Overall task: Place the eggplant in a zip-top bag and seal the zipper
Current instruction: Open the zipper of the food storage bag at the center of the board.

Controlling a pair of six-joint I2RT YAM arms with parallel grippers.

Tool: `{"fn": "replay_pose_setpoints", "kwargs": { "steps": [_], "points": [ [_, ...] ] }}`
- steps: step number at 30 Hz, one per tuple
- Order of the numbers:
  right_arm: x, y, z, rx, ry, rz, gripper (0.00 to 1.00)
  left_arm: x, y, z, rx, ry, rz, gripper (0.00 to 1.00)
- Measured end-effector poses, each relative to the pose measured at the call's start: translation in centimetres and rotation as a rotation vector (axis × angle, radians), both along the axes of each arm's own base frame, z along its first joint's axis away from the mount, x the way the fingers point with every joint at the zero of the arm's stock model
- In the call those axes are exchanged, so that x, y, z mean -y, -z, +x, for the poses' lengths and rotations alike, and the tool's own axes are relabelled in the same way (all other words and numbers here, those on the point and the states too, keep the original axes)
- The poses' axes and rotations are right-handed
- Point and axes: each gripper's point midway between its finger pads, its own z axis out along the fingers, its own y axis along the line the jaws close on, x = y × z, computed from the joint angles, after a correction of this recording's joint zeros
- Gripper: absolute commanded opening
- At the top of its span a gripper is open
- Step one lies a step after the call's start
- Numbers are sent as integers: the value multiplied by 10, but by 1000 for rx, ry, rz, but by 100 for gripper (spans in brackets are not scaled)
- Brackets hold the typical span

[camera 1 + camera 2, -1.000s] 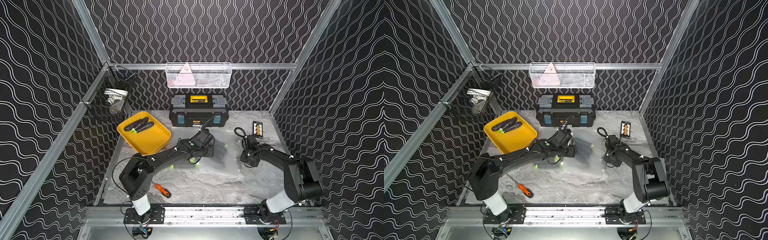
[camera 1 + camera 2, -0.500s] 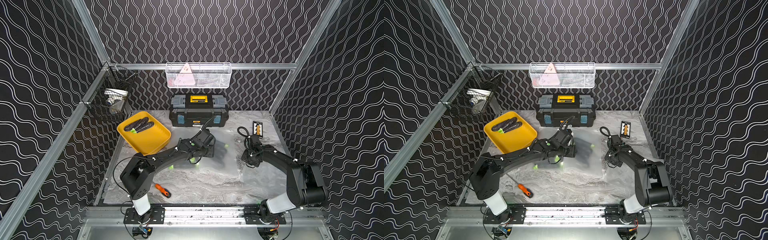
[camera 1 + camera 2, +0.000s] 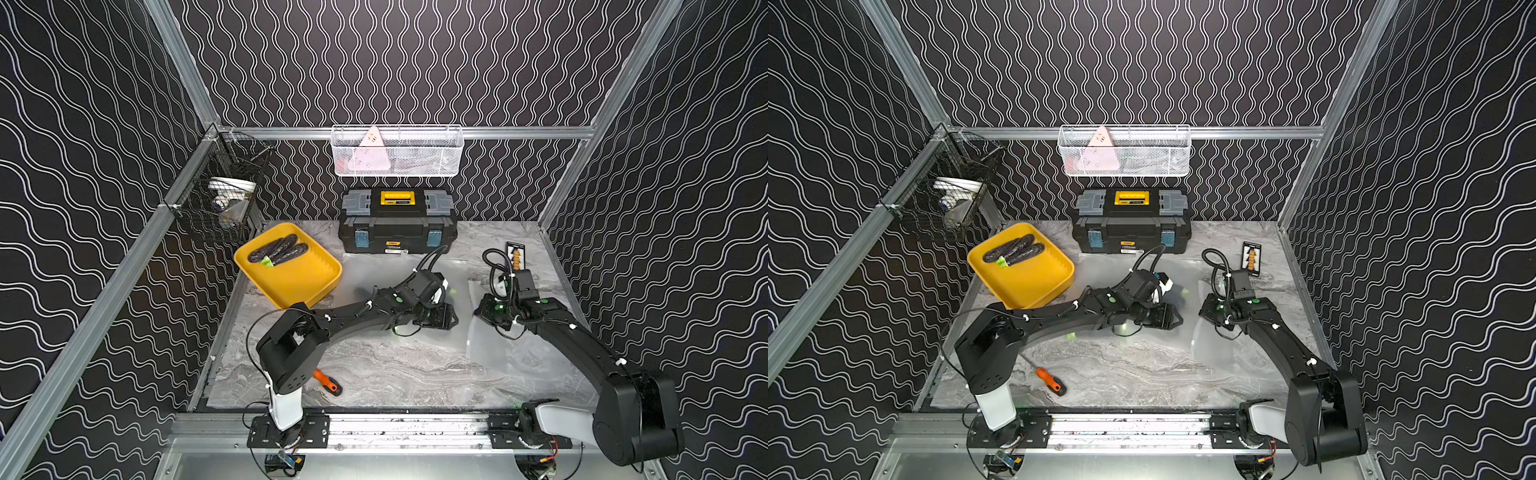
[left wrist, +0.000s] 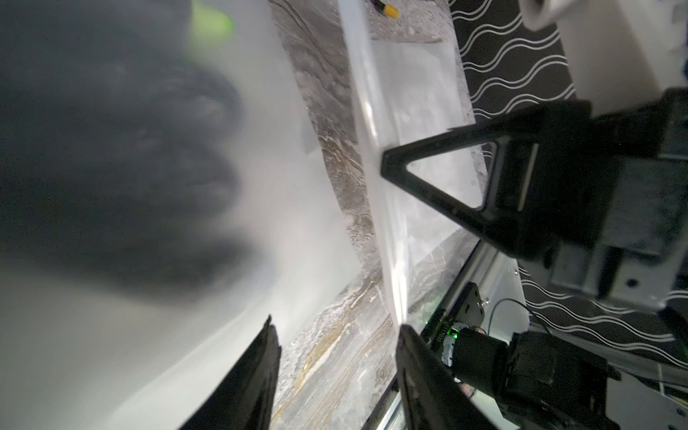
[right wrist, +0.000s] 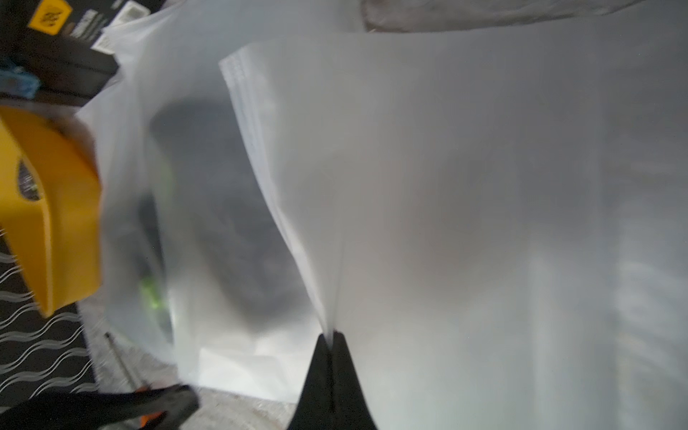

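Over the last second the right hand point(image 5: 331, 344) has pressed its jaws together. It now pinches the ribbed bag edge point(image 5: 260, 156), a strip of frosted plastic film lifted off the grey marbled worktop point(image 3: 395, 374). The left arm has shifted to the right.

The dark eggplant point(image 4: 123, 167) shows blurred through the film of the frosted zip-top bag point(image 3: 365, 278) at mid-worktop. It lies close beside the left hand point(image 4: 335, 331), on its far side, and apart from the right hand further right. The left hand is spread and grips nothing; bare worktop shows between its fingers.

The pinched edge does not belong to the eggplant's bag. Two more dark eggplants point(image 3: 277, 251) lie in the yellow plastic tray point(image 3: 307, 286) at far left.
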Motion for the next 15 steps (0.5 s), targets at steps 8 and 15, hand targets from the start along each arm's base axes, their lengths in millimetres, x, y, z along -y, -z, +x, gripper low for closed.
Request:
{"fn": "replay_pose_setpoints", "kwargs": {
  "steps": [8,15],
  "points": [
    [-41,-25,15,89,-102,190,5,-1,1,-6,-42,-11,-48,37],
    [-47,-30,19,112,-127,221,10,-21,-7,14,-25,-66,-78,24]
  ]
}}
